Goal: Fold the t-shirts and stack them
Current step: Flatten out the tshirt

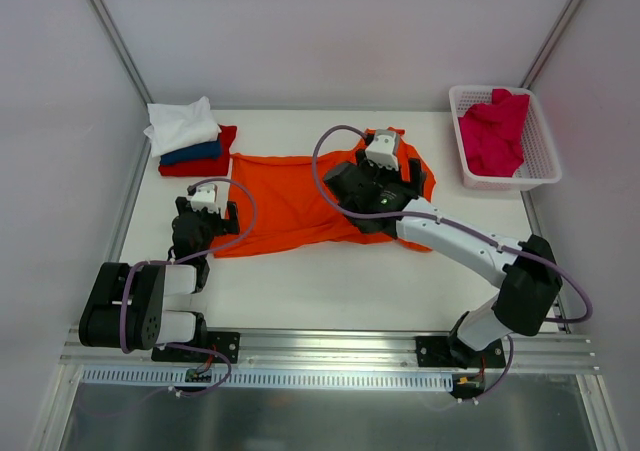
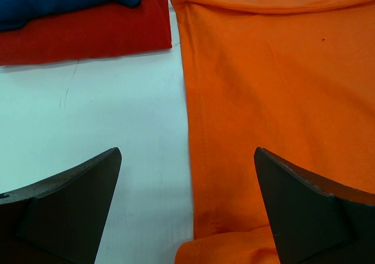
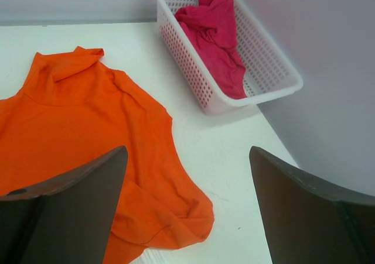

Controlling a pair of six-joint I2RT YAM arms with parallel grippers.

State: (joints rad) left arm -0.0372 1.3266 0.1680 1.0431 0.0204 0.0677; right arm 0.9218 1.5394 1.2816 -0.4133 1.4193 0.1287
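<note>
Overhead and wrist views of a white surface [image 1: 330,291] bearing five t-shirts. The orange t-shirt [image 1: 285,201] lies spread across the middle of the surface, mostly flat, with its collar end towards the right and its right-hand edge rumpled into folds [image 3: 176,217].

At the far-left corner stands a stack of three folded garments: the red t-shirt [image 1: 205,165] at the bottom, the dark blue t-shirt [image 1: 192,153] upon it, and the white t-shirt [image 1: 182,123] on top, lying loosely. The stack sits just beside the orange t-shirt's left end (a narrow strip of bare surface parts them in the left wrist view).

At the far-right corner a white lattice basket [image 1: 540,161] holds the crimson-pink t-shirt [image 1: 493,131], crumpled.

The left arm [image 1: 150,291] reaches to the orange t-shirt's left edge; the left jaws stand wide apart and hold nothing, one over bare surface, the other over orange cloth. The right arm [image 1: 460,246] extends over the orange t-shirt's right half; the right jaws are likewise apart and unladen. The right pair does not touch the cloth; whether the left pair touches it cannot be told.
</note>
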